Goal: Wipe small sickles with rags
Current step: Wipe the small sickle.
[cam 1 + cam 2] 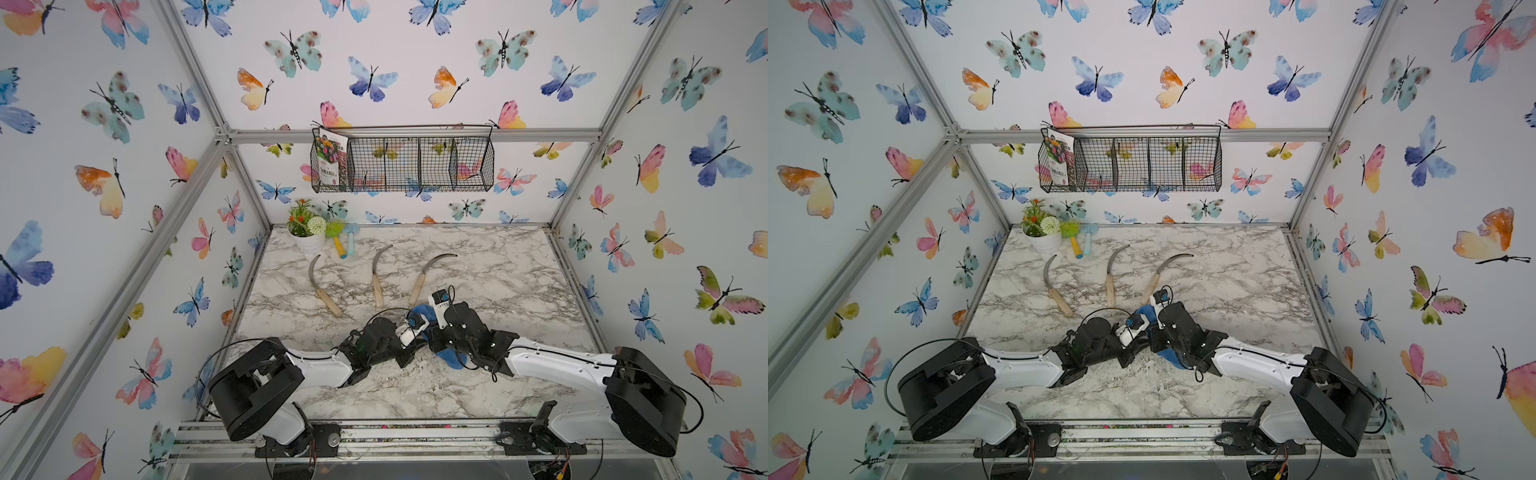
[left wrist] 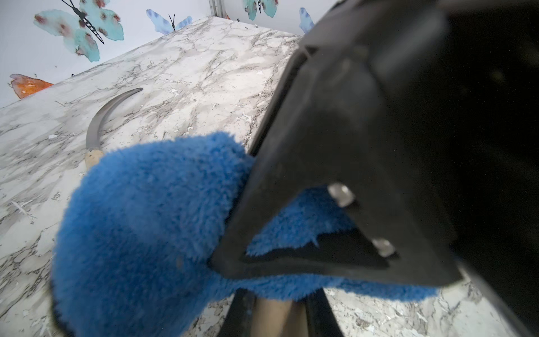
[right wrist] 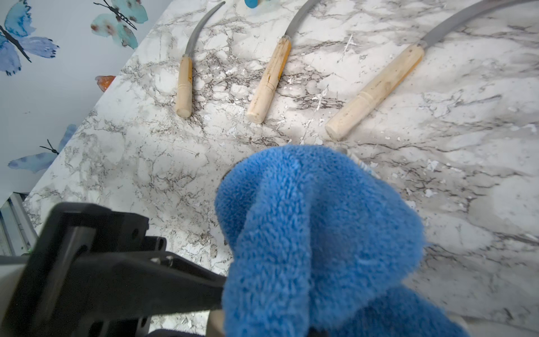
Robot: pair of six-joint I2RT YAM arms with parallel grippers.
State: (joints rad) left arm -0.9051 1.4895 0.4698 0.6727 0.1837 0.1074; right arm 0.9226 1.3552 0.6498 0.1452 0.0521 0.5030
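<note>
Desk (image 1: 511,266) right side open. Three sickles (image 1: 377,291) block back-centre; flower pot (image 1: 311,244), toy tools (image 1: 340,249) fill back-left corner. Wire basket (image 1: 415,166) hangs above back edge.

Cloth, metal and wood on marble print

On my feed I see the rag (image 3: 320,233) as fluffy blue terry, deep-piled and matt. The loose sickles (image 3: 269,78) have dull grey metal blades on pale, bare-looking wooden handles; the held sickle (image 2: 271,318) shows the same wood. The table (image 3: 466,204) is smooth marble print, flecked with white chips.
</note>
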